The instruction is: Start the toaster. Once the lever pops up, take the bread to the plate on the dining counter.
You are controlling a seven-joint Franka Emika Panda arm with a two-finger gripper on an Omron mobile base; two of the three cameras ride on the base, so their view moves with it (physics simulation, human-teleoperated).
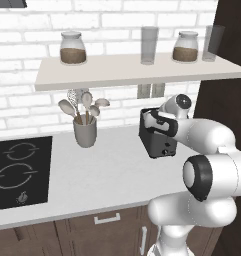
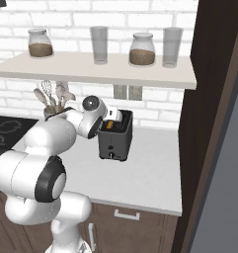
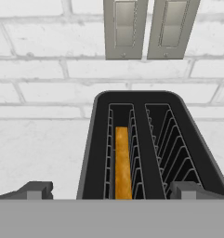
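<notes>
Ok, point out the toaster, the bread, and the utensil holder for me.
toaster [image 1: 159, 142], left base view, its side wall.
bread [image 3: 123, 162], hand view, top edge in the left slot.
utensil holder [image 1: 85, 133], left base view, cup body.

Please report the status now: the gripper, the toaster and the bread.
Gripper open, empty, above dark grey two-slot toaster. Golden-brown bread slice sits in one slot. Nothing in the way.

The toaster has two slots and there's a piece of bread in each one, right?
Not quite. The toaster does have two slots, but there is bread in just one of them: the left slot as the hand view looks down on it. The other slot shows bare wire guides and nothing between them. The hand view shows this most plainly.
</notes>
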